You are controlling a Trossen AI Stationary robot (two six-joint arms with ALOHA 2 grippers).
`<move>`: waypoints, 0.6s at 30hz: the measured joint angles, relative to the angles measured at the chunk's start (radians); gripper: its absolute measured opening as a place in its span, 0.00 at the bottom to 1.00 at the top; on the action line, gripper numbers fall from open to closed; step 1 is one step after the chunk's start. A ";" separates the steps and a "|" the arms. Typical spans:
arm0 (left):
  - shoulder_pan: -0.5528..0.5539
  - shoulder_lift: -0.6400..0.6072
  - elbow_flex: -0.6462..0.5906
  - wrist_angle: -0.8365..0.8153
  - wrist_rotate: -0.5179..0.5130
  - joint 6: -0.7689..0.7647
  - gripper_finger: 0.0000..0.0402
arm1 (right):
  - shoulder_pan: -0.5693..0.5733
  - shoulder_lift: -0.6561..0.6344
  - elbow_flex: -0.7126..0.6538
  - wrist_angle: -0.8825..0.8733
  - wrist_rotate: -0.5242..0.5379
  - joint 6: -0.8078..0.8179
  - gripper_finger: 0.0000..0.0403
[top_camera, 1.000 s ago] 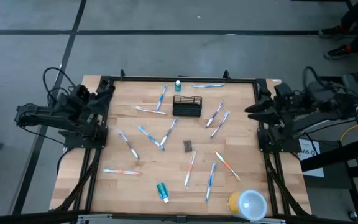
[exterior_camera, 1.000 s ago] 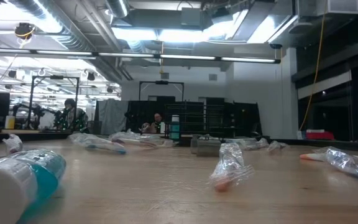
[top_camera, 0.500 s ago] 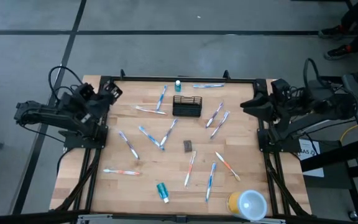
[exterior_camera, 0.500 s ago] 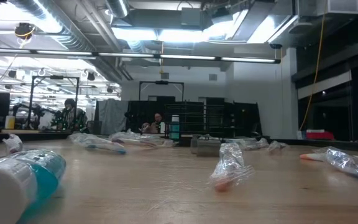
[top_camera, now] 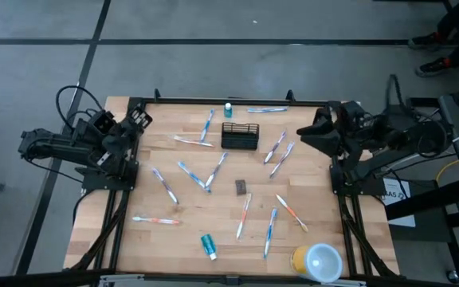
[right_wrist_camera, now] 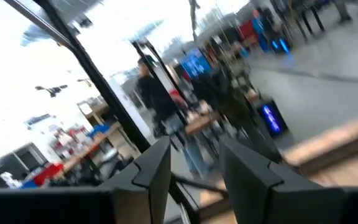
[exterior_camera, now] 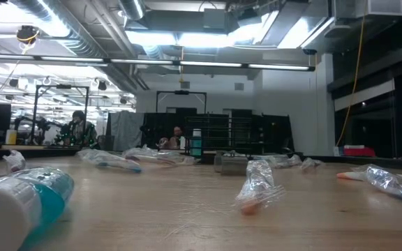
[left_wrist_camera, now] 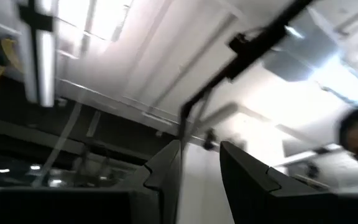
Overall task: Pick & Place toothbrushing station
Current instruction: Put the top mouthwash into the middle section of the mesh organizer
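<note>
The black mesh holder [top_camera: 240, 136] stands on the wooden table, toward its far edge, near the middle. Several wrapped toothbrushes, white, blue and orange, lie scattered flat around it, such as one [top_camera: 205, 126] to its left and two [top_camera: 278, 151] to its right. My left gripper [top_camera: 138, 121] is over the table's far left edge, open and empty, and its wrist view looks up at the ceiling. My right gripper [top_camera: 305, 134] is open and empty, just inside the table's right edge, level with the holder and apart from it.
A small teal bottle with a white cap [top_camera: 228, 109] stands behind the holder. A teal tube [top_camera: 208, 244] lies near the front edge and shows large in the low view [exterior_camera: 26, 202]. A yellow cup with a pale lid [top_camera: 317, 260] is at the front right. A small dark block [top_camera: 241, 186] lies mid-table.
My right gripper has moved from the table's right edge toward the left, in over the table toward the holder. Nothing on the table has moved.
</note>
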 joint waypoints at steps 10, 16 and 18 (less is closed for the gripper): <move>-0.022 0.000 0.000 0.008 -0.040 0.038 0.27 | 0.035 -0.006 0.000 0.047 0.013 -0.049 0.34; -0.022 0.004 0.000 -0.022 -0.087 0.032 0.29 | 0.035 -0.007 0.000 0.048 0.014 -0.062 0.34; -0.023 0.012 0.001 -0.029 -0.105 0.029 0.29 | 0.035 -0.007 0.000 0.048 0.014 -0.062 0.34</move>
